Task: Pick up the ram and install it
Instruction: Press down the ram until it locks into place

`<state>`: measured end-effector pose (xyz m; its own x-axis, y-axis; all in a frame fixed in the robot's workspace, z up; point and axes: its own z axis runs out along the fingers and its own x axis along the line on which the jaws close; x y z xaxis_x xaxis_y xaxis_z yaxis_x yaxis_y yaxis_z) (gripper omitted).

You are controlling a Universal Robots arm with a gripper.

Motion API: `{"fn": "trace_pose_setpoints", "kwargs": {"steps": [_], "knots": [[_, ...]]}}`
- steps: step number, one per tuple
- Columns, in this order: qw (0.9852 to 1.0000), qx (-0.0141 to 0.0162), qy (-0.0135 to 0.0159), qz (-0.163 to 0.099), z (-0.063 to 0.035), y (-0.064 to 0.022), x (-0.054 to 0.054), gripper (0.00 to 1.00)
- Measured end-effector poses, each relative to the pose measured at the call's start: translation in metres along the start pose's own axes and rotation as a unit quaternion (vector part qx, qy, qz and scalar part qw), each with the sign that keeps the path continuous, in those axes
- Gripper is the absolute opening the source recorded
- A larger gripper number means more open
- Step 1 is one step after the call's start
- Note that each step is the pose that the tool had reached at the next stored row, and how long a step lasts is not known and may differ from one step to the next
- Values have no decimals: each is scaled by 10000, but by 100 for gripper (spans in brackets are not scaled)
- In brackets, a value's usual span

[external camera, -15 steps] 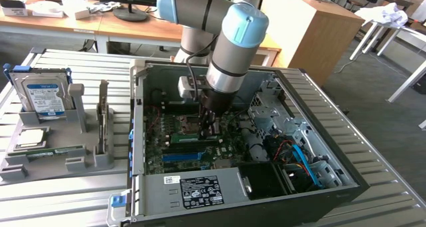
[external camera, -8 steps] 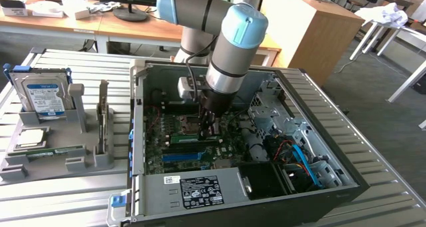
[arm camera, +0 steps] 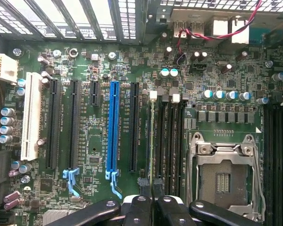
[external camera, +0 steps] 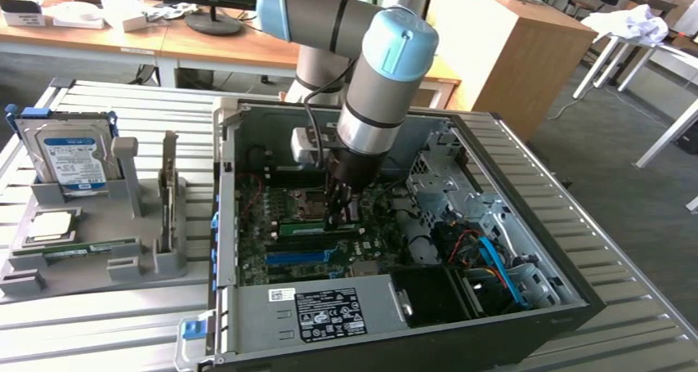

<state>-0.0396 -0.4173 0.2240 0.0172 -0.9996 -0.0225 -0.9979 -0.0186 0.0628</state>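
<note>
The ram [arm camera: 152, 141] stands on edge in a memory slot of the motherboard [arm camera: 99, 66], seen from above as a thin pale strip running between the white end clip and the hand [arm camera: 151, 188]. The hand is closed on the ram, its two black fingertips [arm camera: 144, 187] pressed together over the strip's near end, directly above the slot. Just beside it lie three more dark memory slots, then the open metal CPU socket [arm camera: 224, 176]. On the other side sit a black expansion slot, a blue slot [arm camera: 113, 127] with a light blue latch, further black slots and a white slot [arm camera: 30, 117].

In the exterior view the arm [external camera: 377, 86] reaches straight down into the open computer case [external camera: 524, 225], which lies on its side on the slatted metal desk [external camera: 109, 102], and the hand [external camera: 340, 217] is low over the green board. A labelled power supply [external camera: 327, 311] fills the case's near edge, and orange and blue cables curl in the bay toward the exterior view's right.

On the exterior view's left a grey holder [external camera: 77, 266] carries a hard drive [external camera: 74, 161] standing upright, a grey card [external camera: 169, 196] on edge, a square chip [external camera: 52, 226] lying flat and a green stick [external camera: 93, 248] lying along a groove. Wooden office furniture and a monitor stand lie behind.
</note>
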Motion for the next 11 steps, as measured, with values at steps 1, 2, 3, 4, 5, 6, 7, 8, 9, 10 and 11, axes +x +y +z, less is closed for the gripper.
{"fn": "trace_pose_setpoints", "kwargs": {"steps": [1,2,3,4,5,6,7,8,9,10,11], "knots": [[10000,0,0,0,3,0,0,12],[10000,-1,0,0,6,0,0,12],[10000,-1,0,0,10,0,0,12],[10000,-1,0,0,12,-1,0,12],[10000,0,0,0,12,-1,0,12],[10000,0,0,0,13,-1,0,12],[10000,0,0,0,13,-1,0,12],[10000,1,0,0,13,-1,0,12],[10000,2,-1,0,13,-1,0,12],[10000,4,-2,-1,13,-1,0,12],[10000,4,-2,-1,13,-1,0,12]]}}
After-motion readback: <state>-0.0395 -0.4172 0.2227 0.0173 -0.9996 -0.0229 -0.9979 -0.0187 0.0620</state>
